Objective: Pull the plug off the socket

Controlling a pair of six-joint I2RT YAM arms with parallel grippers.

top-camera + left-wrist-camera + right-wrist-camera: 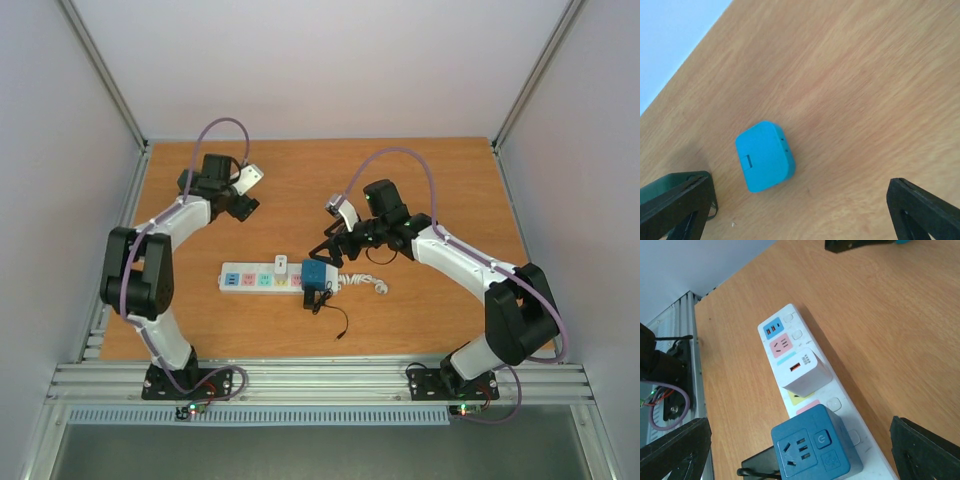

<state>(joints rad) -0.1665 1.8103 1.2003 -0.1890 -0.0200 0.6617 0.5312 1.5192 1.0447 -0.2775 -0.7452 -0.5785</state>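
The long white socket strip (255, 281) lies mid-table, its curly white cord (366, 284) at the right end. A white USB charger plug (282, 264) and a dark blue cube adapter (318, 275) sit in it; a black plug (318, 298) hangs on the cube's near side. In the right wrist view the strip (790, 330), charger (807, 372) and cube (815, 450) lie between my fingers. My right gripper (333, 250) (800, 455) is open just above and behind the cube. My left gripper (243, 207) (800, 210) is open, far back left of the strip.
A small light blue box (765, 156) lies on the wood under my left gripper. A thin black cord (338, 322) trails from the black plug toward the near edge. The metal rail (677, 330) borders the table's left side.
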